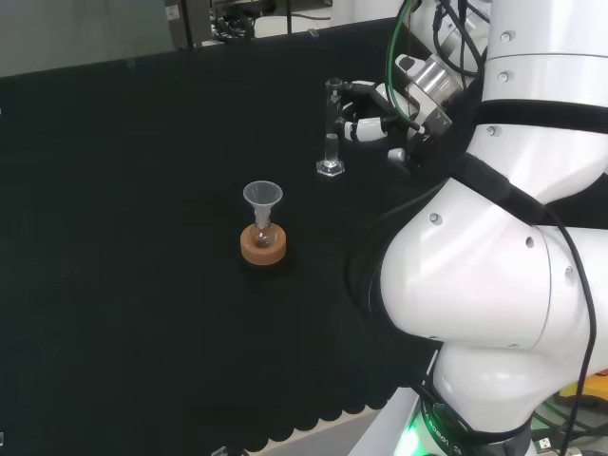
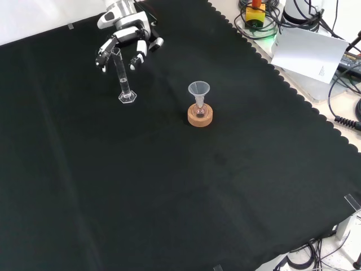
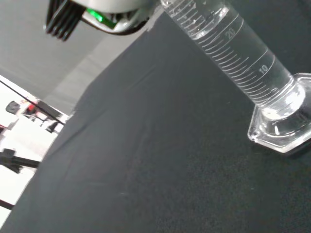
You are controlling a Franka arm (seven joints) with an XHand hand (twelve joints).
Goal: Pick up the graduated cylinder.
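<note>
Upper left of the front view: one tall, narrow graduated cylinder of clear glass or plastic (image 2: 123,79), printed scale on the tube, hexagonal foot; it stands upright on the black-cloth worktop (image 2: 180,186), near the upper middle of the head view. Contents: cannot tell from the clear wall. Handling, as judged: light, stiff, smooth and likely slippery, breakable if it is glass; top-heavy on a small foot, so a sideways nudge near the rim could tip it. Best hold, as judged: round the upper to middle tube, thumb opposite the fingers, lifted straight up. Black and white robot hand (image 2: 127,39): at the top of the cylinder, fingers (image 2: 137,55) spread apart and hanging down on either side of the tube, not clamped; contact with the tube cannot be told. Also present, lower right of the cylinder in the front view and well apart from it: one small clear flask (image 2: 199,108) with a clear funnel (image 2: 198,90) in its neck, seated on a round cork ring stand (image 2: 200,118).
</note>
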